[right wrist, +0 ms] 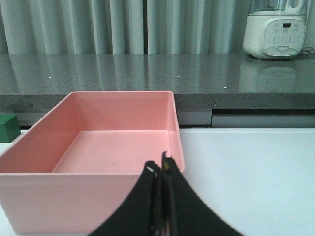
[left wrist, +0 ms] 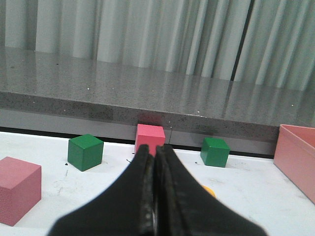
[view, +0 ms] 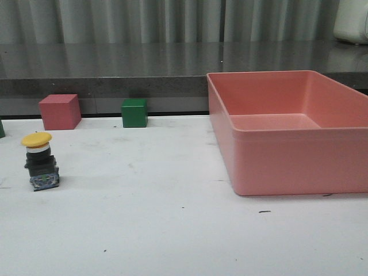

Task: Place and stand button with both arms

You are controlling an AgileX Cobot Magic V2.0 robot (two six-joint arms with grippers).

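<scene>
Front view: the yellow-capped, black-bodied push-button (view: 40,162) stands upright near the white table's (view: 172,230) left edge, nearer the left gripper (left wrist: 155,157); both it and the right gripper (right wrist: 162,169) are pinched closed, empty.

Lighting was soft, even and fairly bright. The grey counter (view: 115,63) carried pale streaked reflections of the curtain (view: 172,20). Shadows on the white table (view: 172,230) were faint. Both wrist views showed the near fingers dark and blurred.
</scene>
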